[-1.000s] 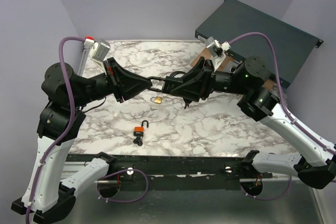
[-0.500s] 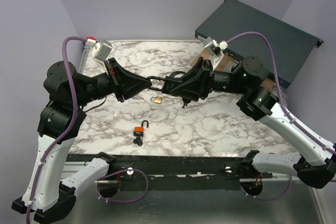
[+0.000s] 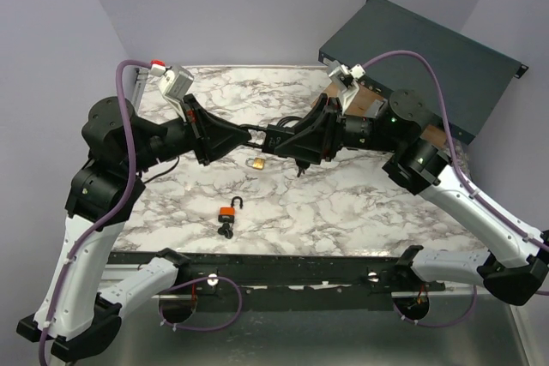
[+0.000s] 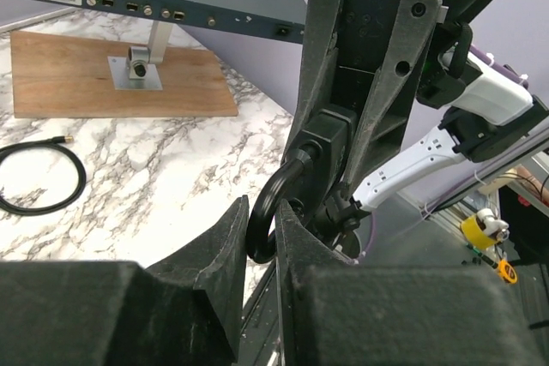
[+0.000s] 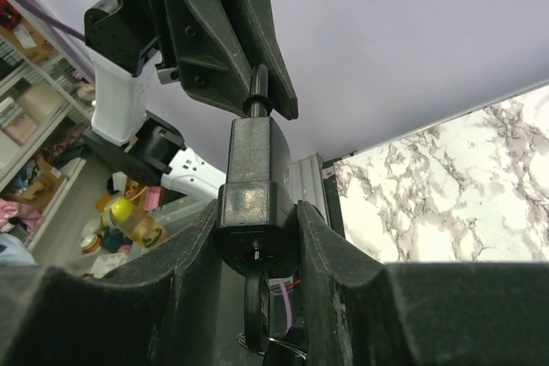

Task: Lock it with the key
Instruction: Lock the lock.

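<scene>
A black padlock [image 3: 264, 135] hangs in the air between both grippers, above the marble table [image 3: 343, 203]. My left gripper [image 3: 249, 133] is shut on its shackle [image 4: 262, 227]; the left wrist view shows the fingers [image 4: 225, 237] clamping it. My right gripper [image 3: 281, 138] is shut on the lock body [image 5: 253, 186]. A black key [image 5: 257, 310] sits in the keyhole at the body's underside, with a ring hanging from it. In the top view the key's bunch [image 3: 300, 169] dangles under the right gripper.
A brass padlock [image 3: 256, 162] lies on the table under the grippers. An orange padlock [image 3: 228, 212] with keys [image 3: 226, 231] lies nearer the front. A dark network switch [image 3: 429, 49] on a wooden board [image 3: 367, 102] stands back right. A black cable loop [image 4: 43, 179] lies by the board.
The left arm's shoulder and wrist have shifted a little to the right and up. Both grippers still hold the black padlock at about the same place.
</scene>
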Available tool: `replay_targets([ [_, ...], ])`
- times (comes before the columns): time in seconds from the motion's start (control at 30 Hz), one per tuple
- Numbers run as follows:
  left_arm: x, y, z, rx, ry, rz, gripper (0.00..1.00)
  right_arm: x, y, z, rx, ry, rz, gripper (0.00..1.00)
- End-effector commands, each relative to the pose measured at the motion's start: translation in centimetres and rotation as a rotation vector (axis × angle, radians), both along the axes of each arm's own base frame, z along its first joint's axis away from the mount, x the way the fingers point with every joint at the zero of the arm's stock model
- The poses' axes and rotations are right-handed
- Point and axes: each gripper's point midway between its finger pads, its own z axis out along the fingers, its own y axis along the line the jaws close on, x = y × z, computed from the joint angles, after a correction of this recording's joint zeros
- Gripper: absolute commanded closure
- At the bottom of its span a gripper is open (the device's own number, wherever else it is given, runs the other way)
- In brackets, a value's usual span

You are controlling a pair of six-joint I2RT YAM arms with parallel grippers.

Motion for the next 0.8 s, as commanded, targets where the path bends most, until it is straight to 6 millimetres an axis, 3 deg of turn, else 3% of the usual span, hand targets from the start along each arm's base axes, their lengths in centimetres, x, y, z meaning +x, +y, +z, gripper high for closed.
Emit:
replay_targets([
  [0.0,0.6,-0.3,-0.7,0.032,0.0,0.015,0.84,-1.4,-0.3,3.5,0.087,-0.061,0.046,0.99],
  [0.23,1.4,0.2,-1.3,0.075,-0.008,0.096,0.94,-0.7,-0.3,3.1,0.06,-0.052,0.012,0.99],
  [0.5,1.7,1.4,-1.0,0.102,-0.031,0.167,0.71,-0.7,-0.9,3.8,0.058,-0.076,-0.018,0.99],
  [0.77,1.5,2.1,-0.2,0.107,-0.056,0.201,0.69,-0.4,-0.9,3.4,0.04,-0.067,-0.036,0.99],
])
